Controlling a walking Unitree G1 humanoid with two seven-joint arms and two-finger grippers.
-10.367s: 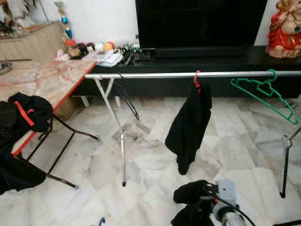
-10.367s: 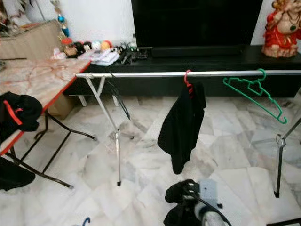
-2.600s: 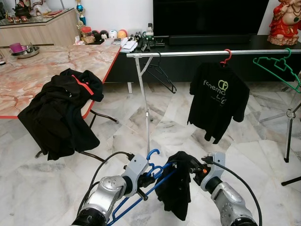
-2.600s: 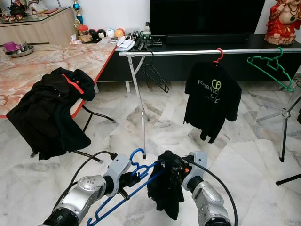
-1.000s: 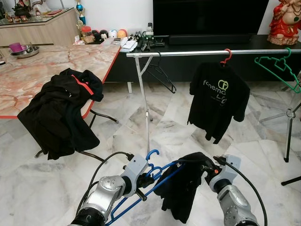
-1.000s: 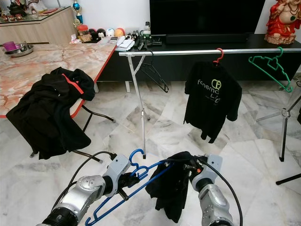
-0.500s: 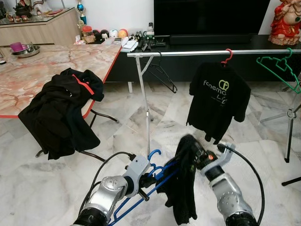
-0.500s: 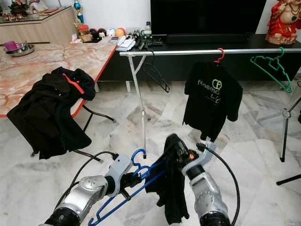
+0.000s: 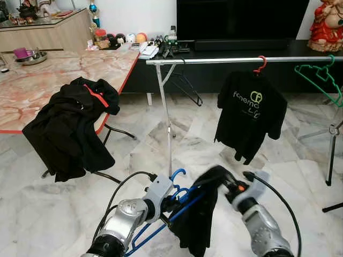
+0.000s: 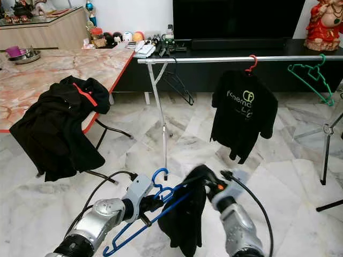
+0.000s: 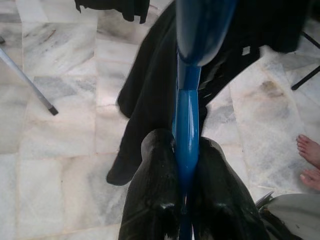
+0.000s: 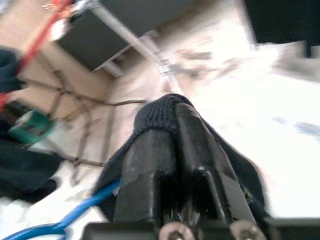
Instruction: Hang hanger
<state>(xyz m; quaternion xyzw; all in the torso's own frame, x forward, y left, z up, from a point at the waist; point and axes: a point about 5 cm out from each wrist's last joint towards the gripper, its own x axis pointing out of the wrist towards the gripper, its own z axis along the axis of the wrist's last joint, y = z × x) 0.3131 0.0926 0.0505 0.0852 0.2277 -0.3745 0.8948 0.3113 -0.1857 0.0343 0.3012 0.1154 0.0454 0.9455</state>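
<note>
Far left: marble table (image 9: 53, 69) with a red edge; a black jacket (image 9: 69, 128) is draped over its near right corner and hangs toward the floor. A metal bowl (image 9: 33, 55) sits at the table's far left edge.

Left gripper (image 11: 182, 165): low and centre-left, over the marble floor (image 9: 48, 209). Fingers (image 11: 155, 190) pinched tight on the neck of the blue hanger (image 9: 174, 201); hook points up, bar slants down toward the robot's left.

A black garment (image 9: 201, 219) hangs over the right end of the blue hanger. Right gripper (image 12: 177, 125): just beside it, centre-right; fingers closed on a fold of this garment's fabric, lifting it. View blurred.

Behind: steel rail (image 9: 241, 60) on a tripod stand, running from centre to the right edge. At the rail's left end hangs a black wire hanger (image 9: 185, 88). Further right a red hanger (image 9: 260, 63) carries a black printed T-shirt (image 9: 251, 120). At the rail's right end hangs a green hanger (image 9: 321, 80), bare and tilted.

Dark low cabinet (image 9: 225, 48) behind the rail, with a TV (image 9: 241, 19) on it. Red figurine (image 9: 327, 27) at the cabinet's far right.

Left wrist view: a person's bare toes (image 11: 309, 160) on the floor.
</note>
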